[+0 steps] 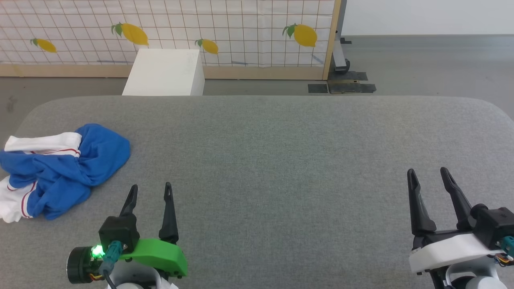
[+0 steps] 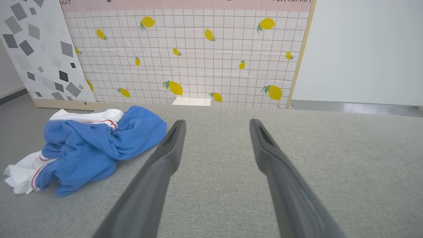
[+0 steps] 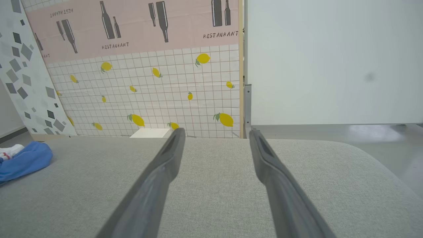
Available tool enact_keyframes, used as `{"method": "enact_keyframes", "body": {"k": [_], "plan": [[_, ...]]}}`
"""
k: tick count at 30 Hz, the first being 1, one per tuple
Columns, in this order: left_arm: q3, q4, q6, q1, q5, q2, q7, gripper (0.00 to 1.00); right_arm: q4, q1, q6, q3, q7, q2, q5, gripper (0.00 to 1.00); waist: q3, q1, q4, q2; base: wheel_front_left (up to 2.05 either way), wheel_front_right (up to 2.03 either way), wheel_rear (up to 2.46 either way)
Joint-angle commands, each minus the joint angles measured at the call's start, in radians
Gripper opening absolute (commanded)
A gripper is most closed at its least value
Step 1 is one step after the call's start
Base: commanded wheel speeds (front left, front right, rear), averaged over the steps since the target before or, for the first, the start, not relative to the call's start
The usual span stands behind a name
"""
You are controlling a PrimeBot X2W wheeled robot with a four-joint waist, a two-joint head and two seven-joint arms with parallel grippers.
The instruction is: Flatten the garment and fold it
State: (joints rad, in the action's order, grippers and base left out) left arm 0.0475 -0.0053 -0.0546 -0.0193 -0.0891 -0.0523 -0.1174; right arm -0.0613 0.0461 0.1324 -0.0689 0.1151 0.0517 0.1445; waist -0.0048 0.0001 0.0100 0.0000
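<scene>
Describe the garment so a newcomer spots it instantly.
Take the grey table; look to its left edge, ahead-left of the left gripper. The garment is a crumpled royal-blue heap with white sleeves and red-striped trim, unlike the plain white box behind the table.

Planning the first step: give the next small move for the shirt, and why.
Probably move the left tool left and forward to the shirt and grip an edge. It lies bunched at the left side of the table, untouched; both tools stand open and empty, the left far nearer than the right tool.
</scene>
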Motion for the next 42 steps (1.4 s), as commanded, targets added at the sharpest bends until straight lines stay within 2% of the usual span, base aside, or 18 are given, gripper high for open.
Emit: {"method": "enact_keyframes", "body": {"k": [1,19,42], "plan": [[0.003,-0.001,-0.008,0.007,-0.005,0.001,-0.011,1.00,-0.008,0.016,-0.001,-0.003,0.013,-0.001,0.013,1.00,0.001,0.0000,0.001,0.0000,0.00,0.00,0.00],[0.017,0.009,-0.025,0.012,-0.023,0.001,-0.048,1.00,-0.018,0.029,-0.001,-0.013,0.050,-0.001,0.044,1.00,0.008,0.0000,0.009,0.0000,0.00,0.00,0.00],[0.034,0.019,-0.050,0.014,-0.017,0.002,-0.095,1.00,-0.016,0.051,-0.001,-0.013,0.097,-0.001,0.027,1.00,0.006,0.0000,0.015,0.0000,0.00,0.00,0.00]]}}
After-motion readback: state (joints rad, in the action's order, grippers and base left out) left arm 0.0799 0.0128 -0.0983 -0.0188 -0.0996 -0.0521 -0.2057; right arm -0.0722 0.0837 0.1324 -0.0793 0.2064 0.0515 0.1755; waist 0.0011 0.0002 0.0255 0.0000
